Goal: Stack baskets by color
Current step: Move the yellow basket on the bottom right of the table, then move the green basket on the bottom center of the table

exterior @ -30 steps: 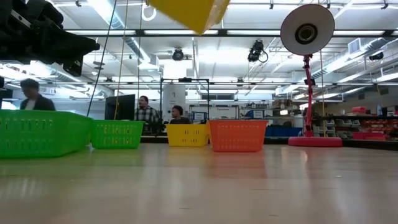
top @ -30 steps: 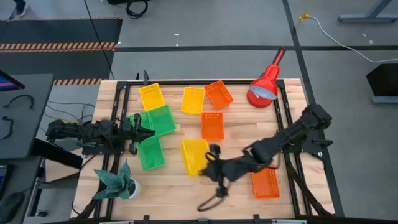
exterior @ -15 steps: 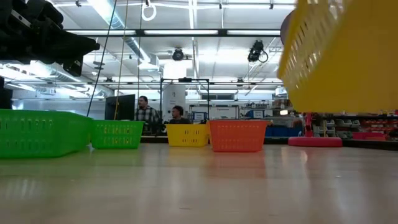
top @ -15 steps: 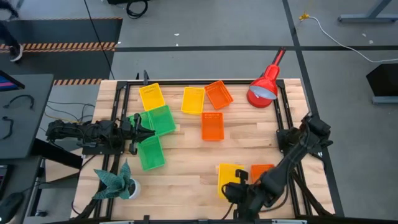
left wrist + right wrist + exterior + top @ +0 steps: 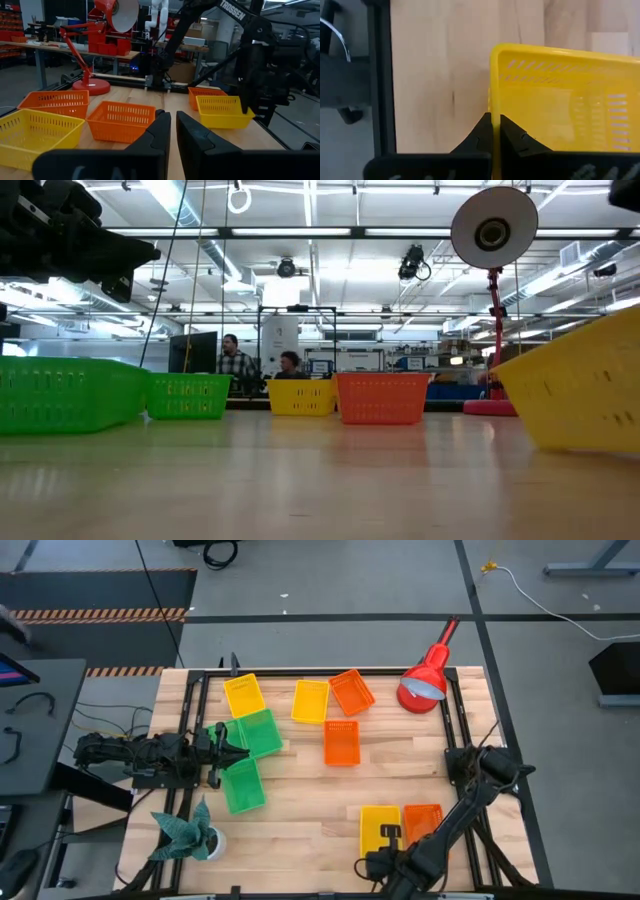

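The right gripper (image 5: 388, 837), low in the high view right of centre, had its fingers (image 5: 482, 134) pinched tight on the near rim of a yellow basket (image 5: 380, 828), which lay just beside an orange basket (image 5: 424, 825) and held nothing. The left gripper (image 5: 238, 751), at mid-left of that frame, showed its fingers (image 5: 158, 131) nearly together and gripping nothing, poised between two empty green baskets (image 5: 258, 733) (image 5: 242, 786). Toward the top of the high view sat two yellow baskets (image 5: 244, 695) (image 5: 310, 701) and two orange ones (image 5: 352, 691) (image 5: 341, 742), all empty. A red lamp (image 5: 426, 682) stood at upper right.
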Available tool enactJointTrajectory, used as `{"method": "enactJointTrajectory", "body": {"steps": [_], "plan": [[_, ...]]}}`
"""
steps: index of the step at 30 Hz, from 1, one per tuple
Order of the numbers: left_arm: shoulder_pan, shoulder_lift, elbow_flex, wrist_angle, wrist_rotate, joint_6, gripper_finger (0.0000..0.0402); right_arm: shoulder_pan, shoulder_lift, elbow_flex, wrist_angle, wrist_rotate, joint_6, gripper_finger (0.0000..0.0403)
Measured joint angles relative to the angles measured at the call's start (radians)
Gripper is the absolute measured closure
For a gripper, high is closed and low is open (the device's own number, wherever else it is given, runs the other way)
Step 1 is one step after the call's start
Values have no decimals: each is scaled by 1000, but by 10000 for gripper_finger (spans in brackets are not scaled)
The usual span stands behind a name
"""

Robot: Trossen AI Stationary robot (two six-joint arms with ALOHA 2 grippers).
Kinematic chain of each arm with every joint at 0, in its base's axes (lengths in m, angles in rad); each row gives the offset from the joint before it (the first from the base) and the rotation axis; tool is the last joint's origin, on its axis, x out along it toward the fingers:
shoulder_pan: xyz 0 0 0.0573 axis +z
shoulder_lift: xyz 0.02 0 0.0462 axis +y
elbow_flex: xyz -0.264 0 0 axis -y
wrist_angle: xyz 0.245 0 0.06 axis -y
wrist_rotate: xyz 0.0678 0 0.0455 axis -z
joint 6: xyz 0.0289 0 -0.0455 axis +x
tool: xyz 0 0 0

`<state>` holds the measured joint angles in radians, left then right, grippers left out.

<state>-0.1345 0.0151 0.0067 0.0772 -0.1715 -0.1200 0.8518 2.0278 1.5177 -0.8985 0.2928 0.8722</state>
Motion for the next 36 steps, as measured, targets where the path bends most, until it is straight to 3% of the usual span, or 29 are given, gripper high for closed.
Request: {"method": "enactJointTrajectory", "body": {"steps": [19,29,36], "plan": [[0,0,0,0,0,0,371,40,1,-41,-3,-29,69,369],[0,0,0,0,0,0,365,-24,-117,-20,3,-133,-9,271],[0,0,0,0,0,0,373,-192,-200,-6,226,-88,-328,213]]}}
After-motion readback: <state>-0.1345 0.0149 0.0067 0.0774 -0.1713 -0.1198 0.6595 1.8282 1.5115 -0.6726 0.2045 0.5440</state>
